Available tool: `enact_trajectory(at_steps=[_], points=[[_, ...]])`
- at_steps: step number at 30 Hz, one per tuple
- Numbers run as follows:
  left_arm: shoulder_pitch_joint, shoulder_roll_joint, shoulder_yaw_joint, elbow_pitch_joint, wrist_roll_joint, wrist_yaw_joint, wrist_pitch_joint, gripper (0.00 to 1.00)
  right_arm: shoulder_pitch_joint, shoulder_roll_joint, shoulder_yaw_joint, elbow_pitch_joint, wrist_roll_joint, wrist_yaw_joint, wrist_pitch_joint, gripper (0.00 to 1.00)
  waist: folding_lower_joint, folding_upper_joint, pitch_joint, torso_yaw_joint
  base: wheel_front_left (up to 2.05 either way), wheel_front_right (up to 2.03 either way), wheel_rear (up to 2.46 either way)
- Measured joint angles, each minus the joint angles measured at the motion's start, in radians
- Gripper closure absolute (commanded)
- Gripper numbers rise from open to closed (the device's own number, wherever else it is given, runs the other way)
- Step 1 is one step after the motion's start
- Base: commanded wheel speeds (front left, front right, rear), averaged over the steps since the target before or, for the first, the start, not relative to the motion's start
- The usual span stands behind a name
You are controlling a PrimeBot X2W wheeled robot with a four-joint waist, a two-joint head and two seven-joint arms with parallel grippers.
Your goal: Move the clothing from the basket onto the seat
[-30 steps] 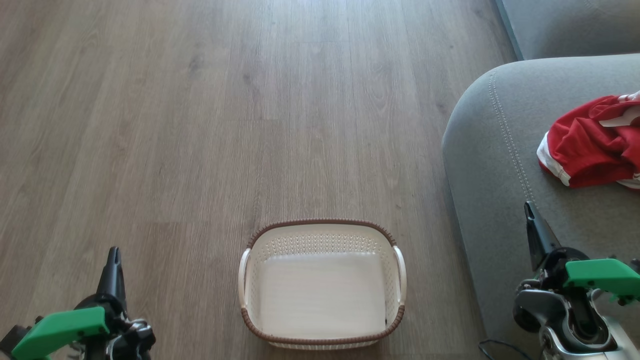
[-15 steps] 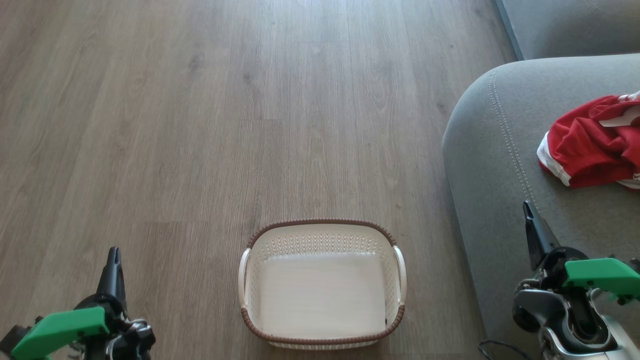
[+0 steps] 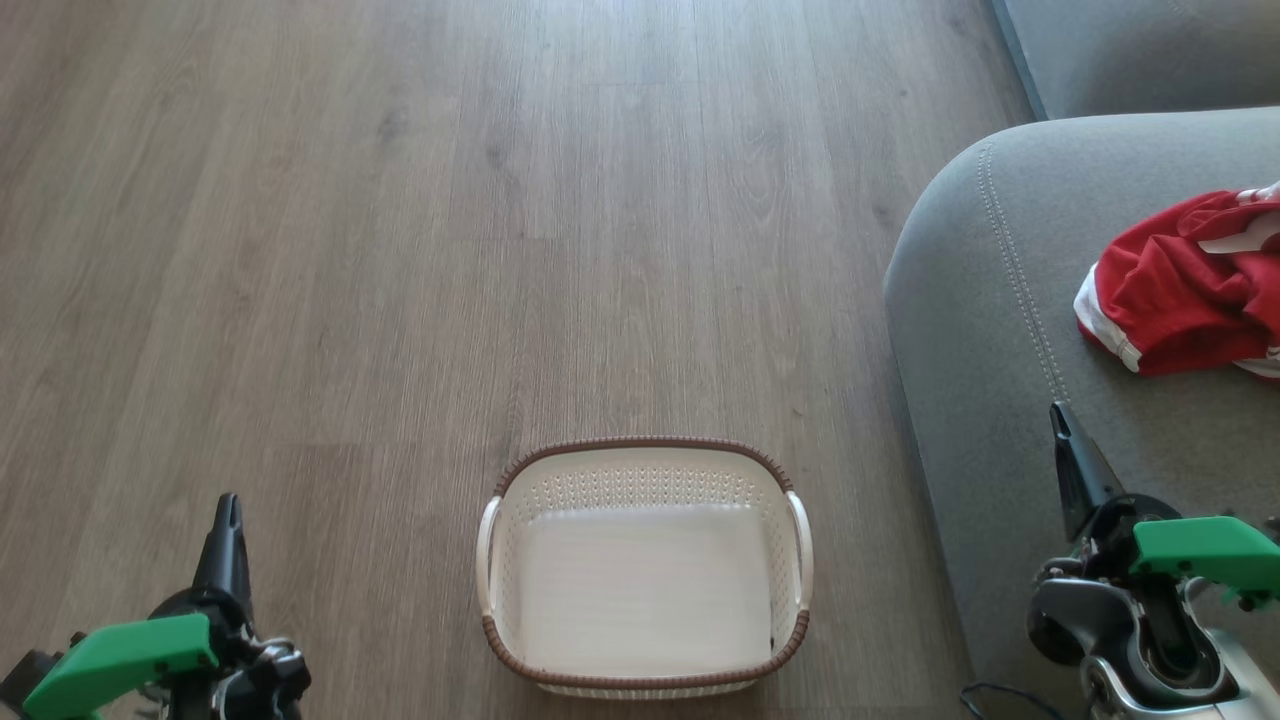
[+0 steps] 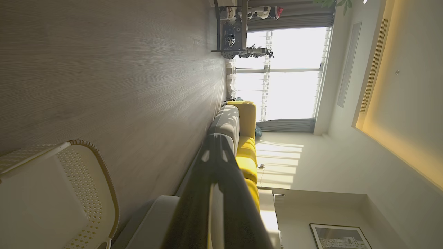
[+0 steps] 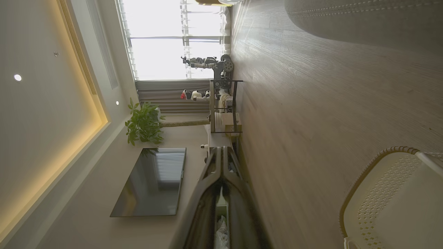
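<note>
flanking basket (image 3: 640, 442), left gripper (image 3: 229, 500), right gripper (image 3: 1058, 410) closed

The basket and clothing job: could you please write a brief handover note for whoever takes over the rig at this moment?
Left gripper: jaws shut, holding nothing, at the head view's lower left, left of the basket.
Right gripper: jaws shut, holding nothing, at lower right, against the seat in that view.
Basket: on the floor between the two arms, empty.
Clothing: a red heap lying on the seat, cut off by the view's right edge.
Done: clothing is out of the basket and on the seat.
Left: nothing visible to move; the job looks complete.
</note>
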Motion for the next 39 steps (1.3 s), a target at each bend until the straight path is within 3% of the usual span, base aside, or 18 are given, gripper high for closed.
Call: enact_trajectory(at_steps=[39], points=[[0.000,0.000,0.000,-0.003,-0.001,0.000,0.000,1.00,0.000,-0.078,0.099,-0.040,0.082,0.000,-0.078,1.00,0.0000,0.0000,0.001,0.000,0.00,0.00,0.00]])
